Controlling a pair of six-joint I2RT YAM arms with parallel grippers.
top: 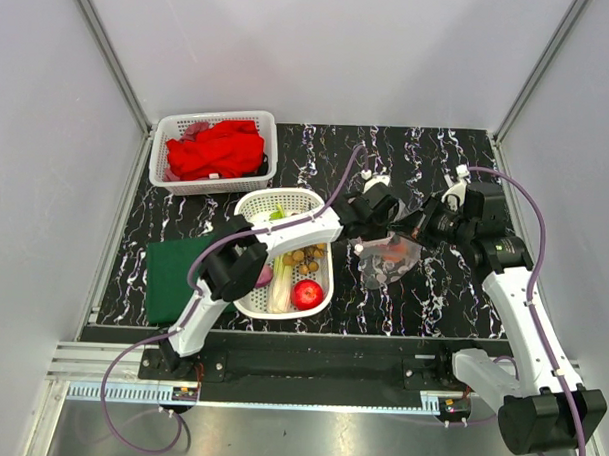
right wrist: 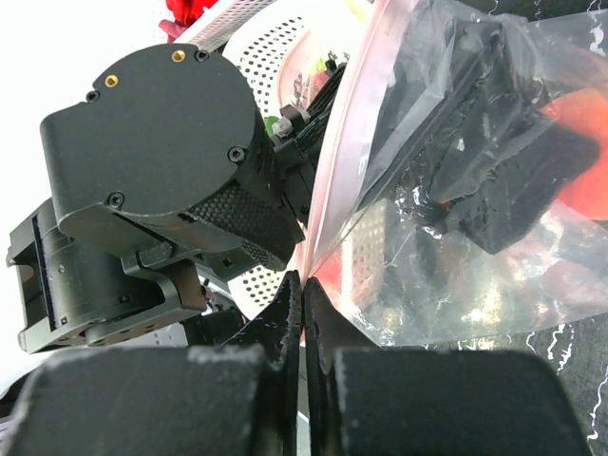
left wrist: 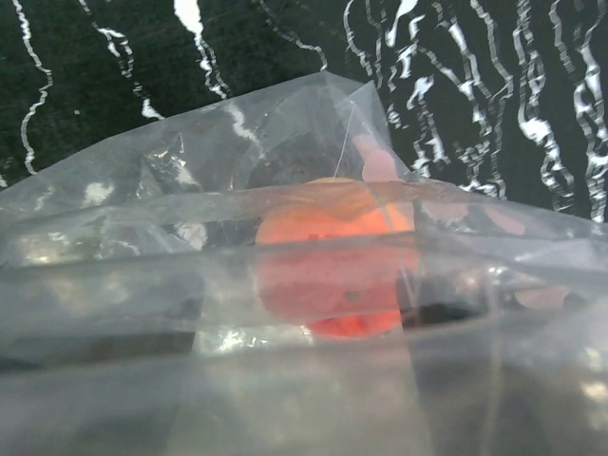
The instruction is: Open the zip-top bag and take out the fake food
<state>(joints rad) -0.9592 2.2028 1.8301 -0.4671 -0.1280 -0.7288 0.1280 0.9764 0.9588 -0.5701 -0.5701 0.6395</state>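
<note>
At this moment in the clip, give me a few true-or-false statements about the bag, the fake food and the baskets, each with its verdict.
1. The right gripper is shut on the edge of the zip-top bag. True.
2. The red apple is inside the bag. False: it lies in the oval white basket, left of the bag.
3. An orange peach sits inside the bag. True.
4. The red cloth lies flat on the table beside the bag. False: it is bundled in the rectangular white basket at the far left of the table.
</note>
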